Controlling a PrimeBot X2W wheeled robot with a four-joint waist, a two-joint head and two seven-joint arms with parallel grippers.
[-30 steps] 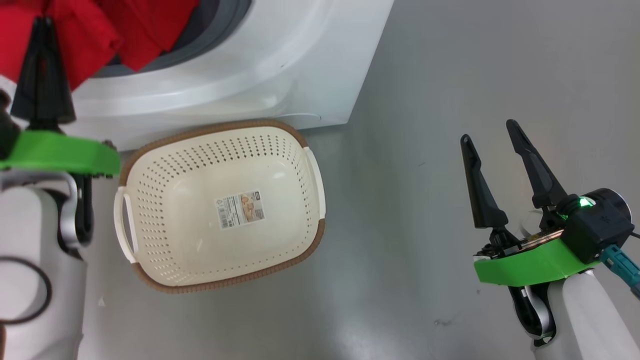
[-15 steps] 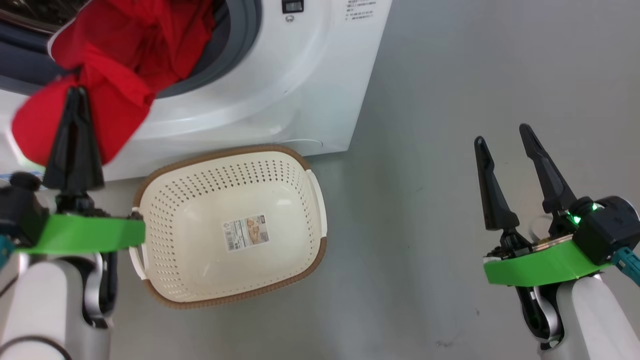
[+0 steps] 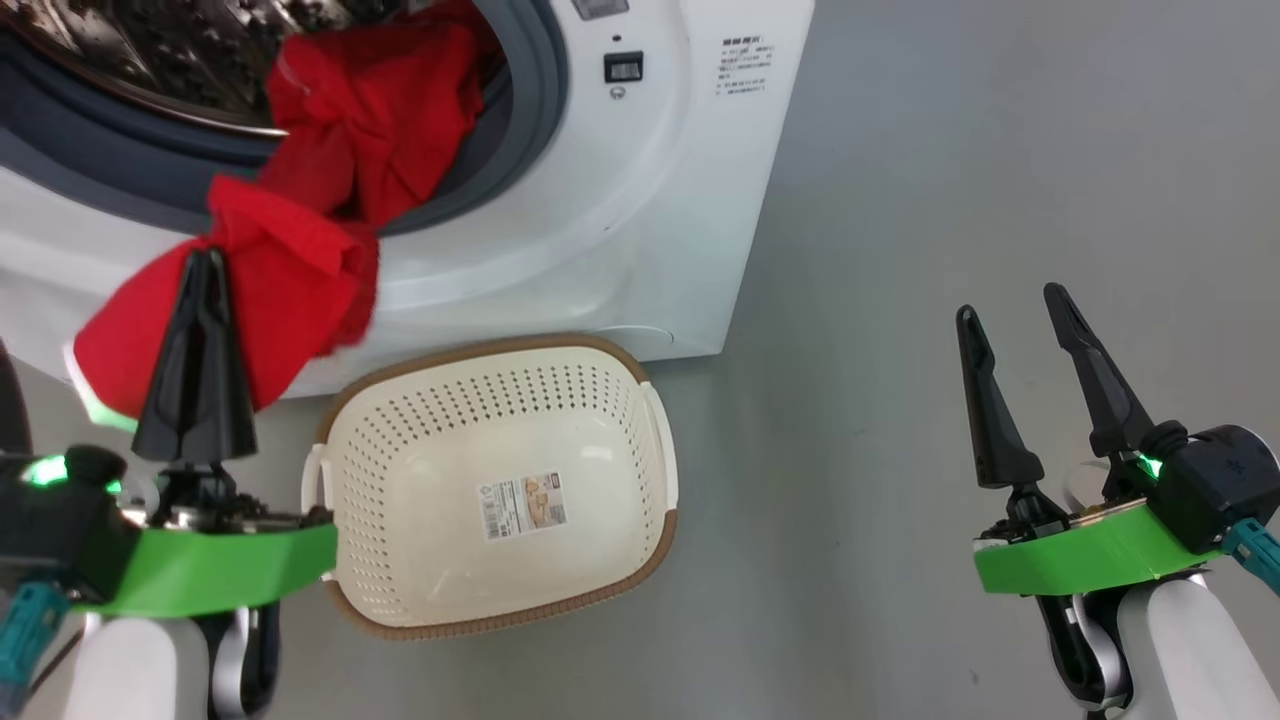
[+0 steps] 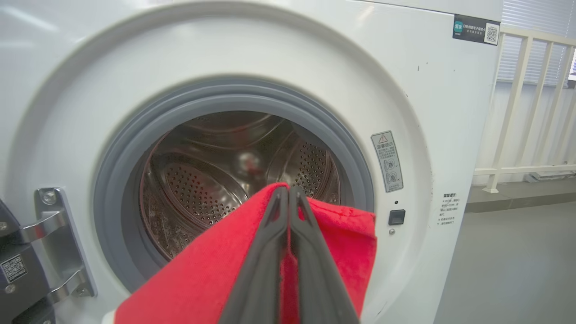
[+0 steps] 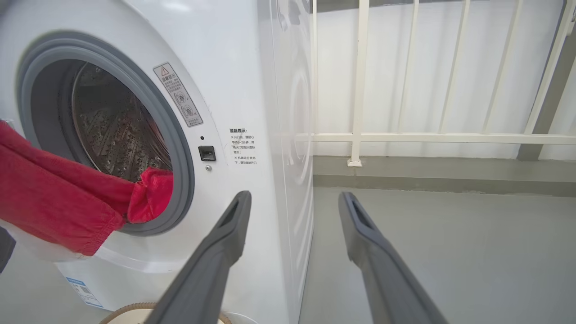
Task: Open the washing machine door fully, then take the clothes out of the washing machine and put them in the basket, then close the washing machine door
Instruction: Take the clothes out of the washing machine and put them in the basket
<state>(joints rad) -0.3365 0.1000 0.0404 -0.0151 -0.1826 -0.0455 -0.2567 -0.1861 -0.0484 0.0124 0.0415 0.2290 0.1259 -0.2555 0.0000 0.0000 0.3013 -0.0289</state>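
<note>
- Currently left gripper (image 3: 205, 262): jaws together, clamped on the red clothes (image 3: 300, 260).
- Clothes trail from the washing machine (image 3: 640, 200) drum, over the gasket's lower edge.
- Basket (image 3: 480, 348): on the floor (image 3: 950, 150), just beside the machine's front bottom edge.
- Right gripper (image 3: 1010, 302): jaws apart, above floor right of the machine.

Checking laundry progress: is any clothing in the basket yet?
No, the basket is bare apart from its label sticker; the red cloth hangs pinched in the left gripper.
</note>
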